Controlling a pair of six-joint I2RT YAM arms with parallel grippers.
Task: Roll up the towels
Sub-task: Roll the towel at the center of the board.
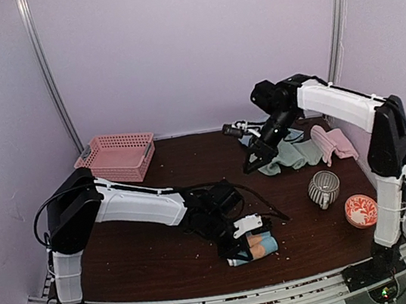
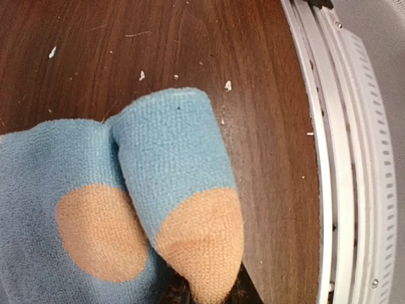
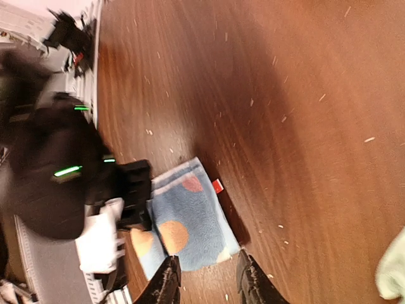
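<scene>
A light blue towel with pink-orange spots (image 1: pixel 257 248) lies folded near the table's front edge. It fills the lower left of the left wrist view (image 2: pixel 164 164) and shows in the right wrist view (image 3: pixel 190 218). My left gripper (image 1: pixel 245 236) is at one end of it, shut on the folded cloth; the cloth hides its fingertips. My right gripper (image 3: pixel 209 285) is open and empty, high above the table (image 1: pixel 253 163). A sage green and a light blue towel (image 1: pixel 289 154) lie bunched at the back right, with the pink towel (image 1: pixel 333 143) beside them.
A pink basket (image 1: pixel 116 157) stands at the back left. A ribbed grey cup (image 1: pixel 323 189) and a red patterned bowl (image 1: pixel 361 210) stand at the front right. The table's metal front rail (image 2: pixel 342 190) runs close to the spotted towel.
</scene>
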